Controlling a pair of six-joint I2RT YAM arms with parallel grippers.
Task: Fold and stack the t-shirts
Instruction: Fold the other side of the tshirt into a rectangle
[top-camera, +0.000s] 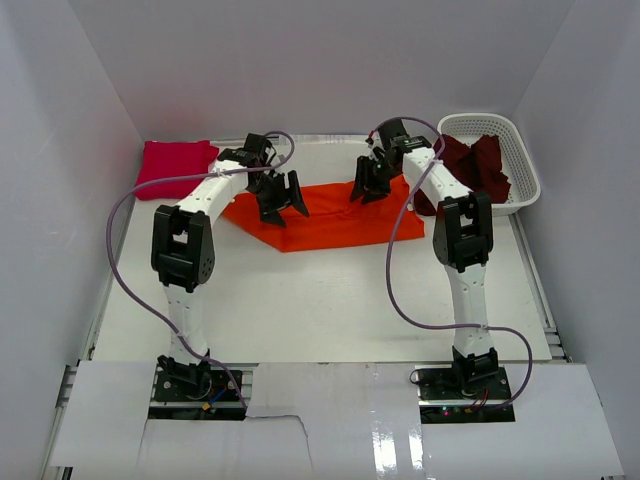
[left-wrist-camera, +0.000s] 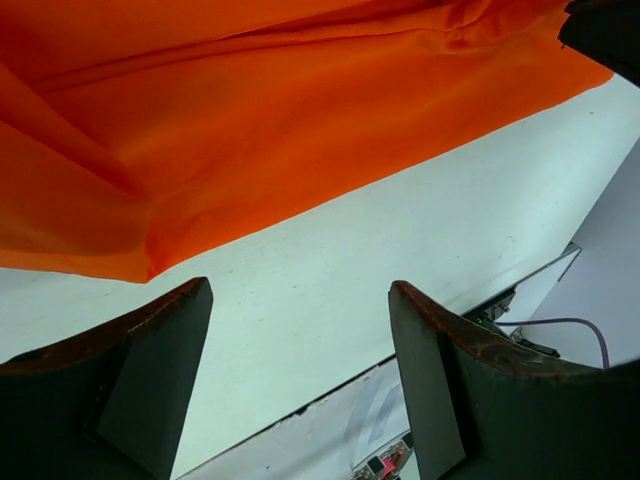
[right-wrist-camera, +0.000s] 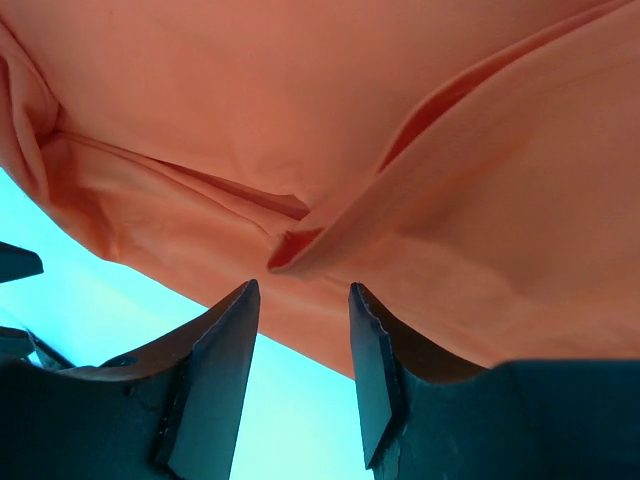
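A bright orange t-shirt (top-camera: 330, 218) lies partly folded across the middle back of the table. Over its left end my left gripper (top-camera: 283, 205) hangs open; in the left wrist view its wide-apart fingers (left-wrist-camera: 300, 300) hold nothing, and the orange cloth (left-wrist-camera: 300, 120) lies beyond them. My right gripper (top-camera: 368, 192) is over the shirt's back right part, jaws apart (right-wrist-camera: 303, 290) with nothing between them, just short of a folded hem corner (right-wrist-camera: 295, 245). A magenta-pink t-shirt (top-camera: 175, 165) lies folded at the back left. A dark maroon t-shirt (top-camera: 478, 165) is heaped in the basket.
A white lattice basket (top-camera: 478, 118) stands at the back right corner, against the enclosure walls. Purple cables loop from both arms over the table. Bare white table (top-camera: 320, 300) stretches between the orange shirt and the arm bases.
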